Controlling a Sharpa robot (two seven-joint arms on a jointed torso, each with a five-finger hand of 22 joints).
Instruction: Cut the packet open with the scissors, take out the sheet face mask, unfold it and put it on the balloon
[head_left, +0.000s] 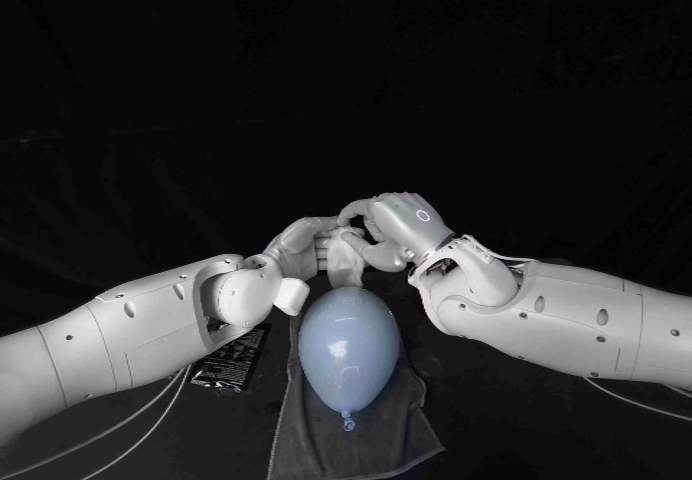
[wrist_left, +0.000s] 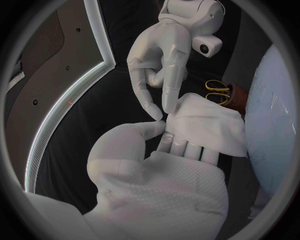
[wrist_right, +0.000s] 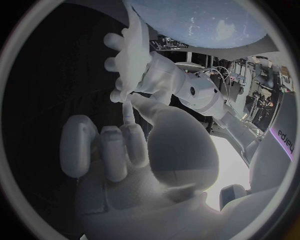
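Observation:
The pale blue balloon (head_left: 348, 345) lies on a grey towel (head_left: 361, 440) in the middle of the table. Just beyond its far end, both hands meet over the white sheet face mask (head_left: 346, 256), which is still folded. In the left wrist view the mask (wrist_left: 206, 125) lies across my left hand's fingers (wrist_left: 187, 147), with the thumb at its edge. My right hand (wrist_left: 164, 65) pinches the mask's corner from the right side. My left hand (head_left: 300, 245) and right hand (head_left: 400, 226) are almost touching. The right wrist view shows the mask (wrist_right: 135, 40) edge-on in the left hand (wrist_right: 147, 72).
The black packet (head_left: 231, 362) lies on the table under my left forearm, beside the towel. Scissors with yellow handles (wrist_left: 217, 91) stick out of a brown holder. Both forearms flank the balloon closely.

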